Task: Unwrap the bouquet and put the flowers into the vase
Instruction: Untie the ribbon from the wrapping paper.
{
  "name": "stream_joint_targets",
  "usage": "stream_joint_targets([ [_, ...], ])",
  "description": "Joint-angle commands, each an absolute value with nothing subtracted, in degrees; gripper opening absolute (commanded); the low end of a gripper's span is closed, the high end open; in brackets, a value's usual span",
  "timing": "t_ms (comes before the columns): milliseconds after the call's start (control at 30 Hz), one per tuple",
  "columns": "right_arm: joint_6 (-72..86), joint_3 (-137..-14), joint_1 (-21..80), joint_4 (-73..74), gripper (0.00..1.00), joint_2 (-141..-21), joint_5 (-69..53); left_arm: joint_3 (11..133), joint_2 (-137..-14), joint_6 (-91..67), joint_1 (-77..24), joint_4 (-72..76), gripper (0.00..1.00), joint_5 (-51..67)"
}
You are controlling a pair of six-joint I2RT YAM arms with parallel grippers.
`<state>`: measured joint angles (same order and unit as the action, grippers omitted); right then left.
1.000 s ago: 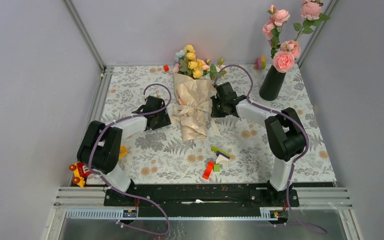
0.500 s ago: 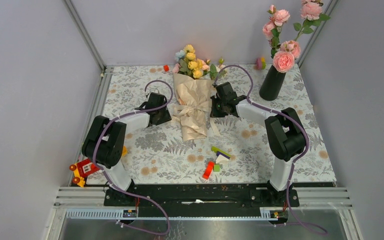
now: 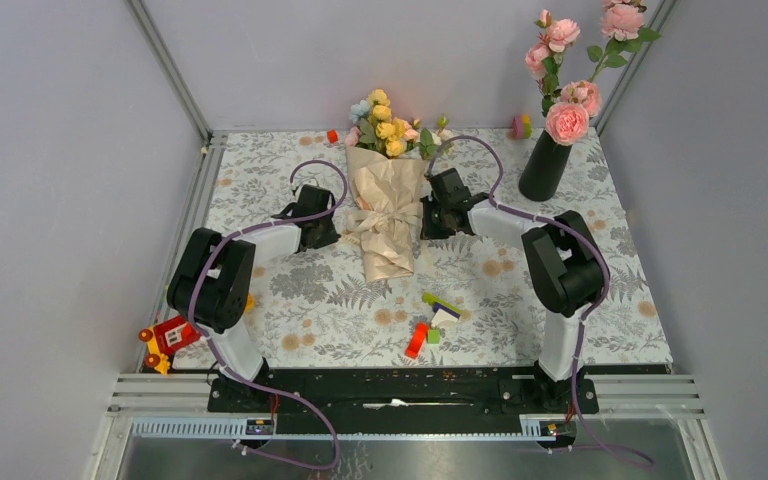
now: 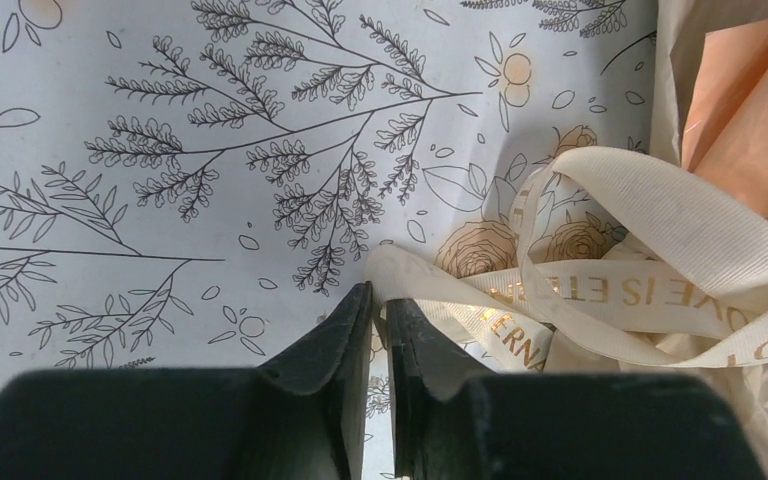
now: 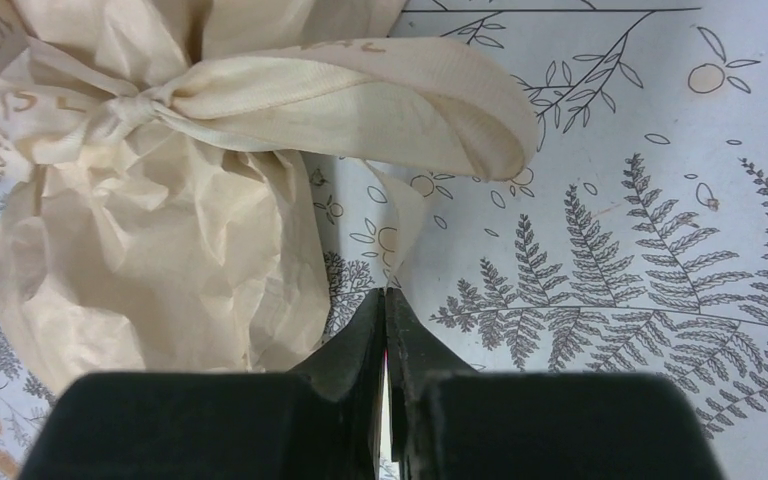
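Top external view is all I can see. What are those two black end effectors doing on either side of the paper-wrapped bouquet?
Observer: The right end effector is shut on one tail of the cream ribbon.
Operator: And the left one?
Observer: The left end effector has its jaws almost together at another tail. I can't tell if it has a grip.
Operator: Is the bow undone?
Observer: No, the knot is tied.
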<state>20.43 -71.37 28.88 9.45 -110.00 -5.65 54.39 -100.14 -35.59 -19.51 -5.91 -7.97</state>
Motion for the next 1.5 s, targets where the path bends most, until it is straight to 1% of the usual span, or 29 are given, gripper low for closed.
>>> stream_joint_targets([
  [0,21.2,-72.2,29.2,8.1,0.07,-111.6,-5.1,56.6,-100.5,-34.7,-19.2,-4.6,0.13,-9.0],
  [200,21.4,-72.6,29.2,7.9,0.12,-112.8,-5.1,56.9,-100.5,-34.4,-19.2,-5.1,0.06,-9.0],
  [400,22.5,-72.8,29.2,7.3,0.19,-113.3,-5.6,57.0,-100.5,-34.2,-19.2,-5.4,0.02,-8.7],
  [533,23.2,-72.4,29.2,6.4,0.24,-113.7,-5.6,57.0,-100.5,-34.2,-19.2,-5.4,0.01,-8.5],
  [867,24.7,-72.7,29.2,5.0,0.29,-115.1,-5.8,56.8,-100.1,-34.4,-19.2,-5.3,0.00,-8.1],
  [1067,24.8,-74.6,29.4,7.8,0.30,-115.7,-2.3,56.5,-99.6,-34.4,-19.2,-5.2,0.00,-7.9],
  [1100,25.0,-74.7,29.5,8.0,0.29,-115.7,-2.0,56.5,-99.5,-34.4,-19.2,-5.2,0.00,-7.9],
  [1133,25.0,-74.8,29.5,8.2,0.25,-115.8,-1.9,56.5,-99.3,-34.3,-19.2,-5.1,0.00,-7.9],
  [1233,24.9,-75.0,29.5,8.4,0.01,-115.9,-1.7,55.8,-98.5,-34.5,-19.2,-4.3,0.00,-7.9],
  [1367,23.9,-73.1,29.6,7.6,0.00,-113.6,-0.3,54.2,-96.0,-34.9,-19.2,-3.0,0.00,-9.3],
  [1467,22.2,-71.3,29.6,7.5,0.00,-110.0,4.4,53.0,-93.7,-35.2,-19.2,-2.8,0.00,-11.0],
])
